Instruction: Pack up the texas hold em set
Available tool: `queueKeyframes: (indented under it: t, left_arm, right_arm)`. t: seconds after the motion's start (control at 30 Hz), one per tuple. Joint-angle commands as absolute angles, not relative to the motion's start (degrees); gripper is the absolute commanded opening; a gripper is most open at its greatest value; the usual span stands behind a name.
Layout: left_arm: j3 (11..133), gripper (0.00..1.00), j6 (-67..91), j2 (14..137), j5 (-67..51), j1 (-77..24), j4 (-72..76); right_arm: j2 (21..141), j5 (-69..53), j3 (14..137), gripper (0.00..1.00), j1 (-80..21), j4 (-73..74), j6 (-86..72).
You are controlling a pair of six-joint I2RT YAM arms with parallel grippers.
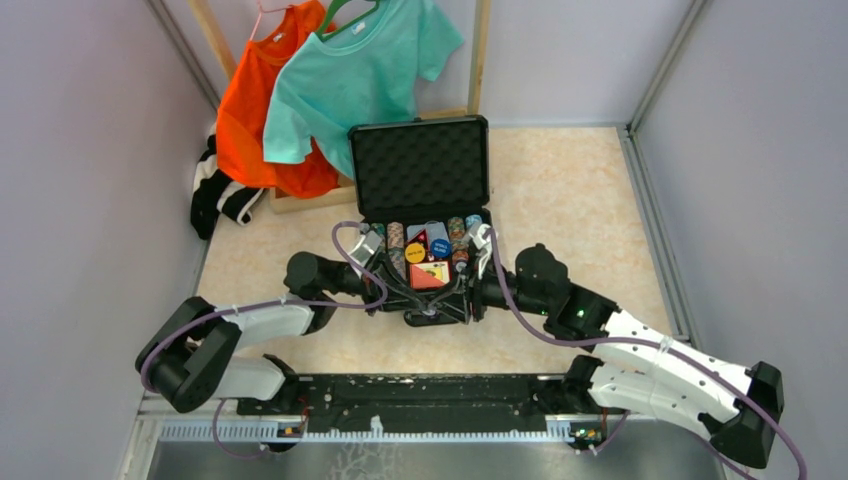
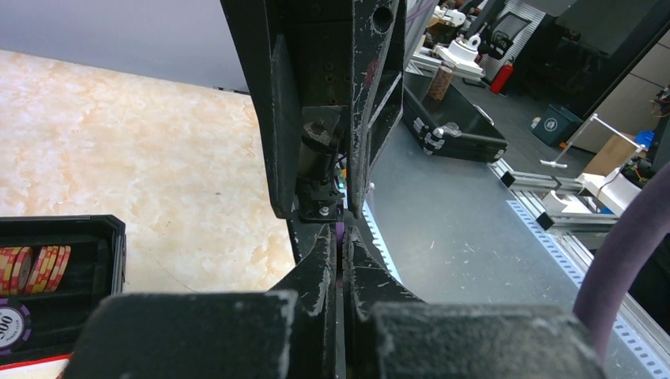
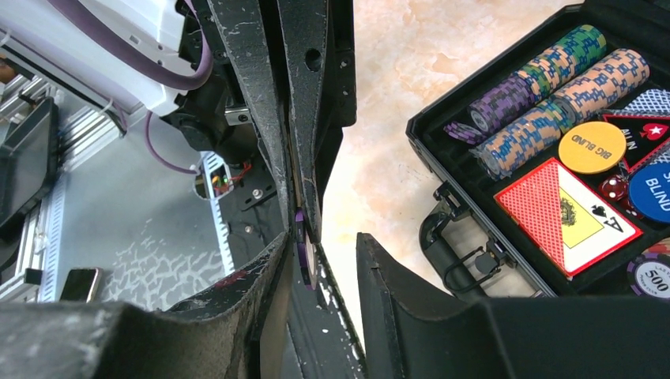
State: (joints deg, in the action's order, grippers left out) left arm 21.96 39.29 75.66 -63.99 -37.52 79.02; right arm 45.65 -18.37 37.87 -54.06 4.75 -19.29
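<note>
The black briefcase (image 1: 420,165) stands open at mid-table, foam lid up. Its tray holds rows of poker chips (image 3: 545,87), a red card box (image 3: 565,217), a yellow button (image 3: 592,147), a blue button (image 3: 652,189) and a red die (image 3: 612,187). Both grippers meet just in front of the case handle (image 3: 442,237). My left gripper (image 2: 341,237) is shut on a purple poker chip (image 3: 301,245), held on edge. My right gripper (image 3: 322,241) is open with its fingers either side of that chip: the chip lies close to one finger, well apart from the other.
An orange shirt (image 1: 260,110) and a teal shirt (image 1: 365,70) hang on a wooden rack at the back left, above a black-and-white cloth (image 1: 215,195). Grey walls close in both sides. A metal rail (image 1: 400,430) runs along the near edge by the arm bases.
</note>
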Motion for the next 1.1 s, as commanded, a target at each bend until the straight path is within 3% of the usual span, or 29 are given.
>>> queueKeyframes:
  t: [0.0,0.23,0.53,0.7,0.87,1.07]
  left_arm:
    - [23.6,0.02,39.6,76.0,-64.9,-37.8,82.4]
    - [23.9,0.03,40.0,76.0,-65.1,-37.8,82.9]
    - [23.3,0.06,40.2,75.5,-65.3,-37.8,83.4]
    - [22.9,0.27,40.2,75.9,-65.4,-37.7,83.5]
    - [22.2,0.51,39.2,73.9,-63.4,-35.9,80.7]
    - [21.5,0.59,32.0,67.5,-56.5,-32.4,62.8]
  right_arm:
    - [45.8,-19.9,37.4,0.37,-53.7,0.5,-19.7]
    - [46.2,-21.0,36.6,0.42,-53.8,0.0,-20.0]
    - [45.9,-19.2,36.3,0.15,-53.7,-0.4,-19.7]
    - [45.8,-17.2,36.4,0.01,-53.7,0.3,-16.2]
    - [45.6,-11.4,38.4,0.00,-53.3,5.6,-10.4]
    - [46.3,-7.7,40.1,0.00,-50.3,11.9,-1.8]
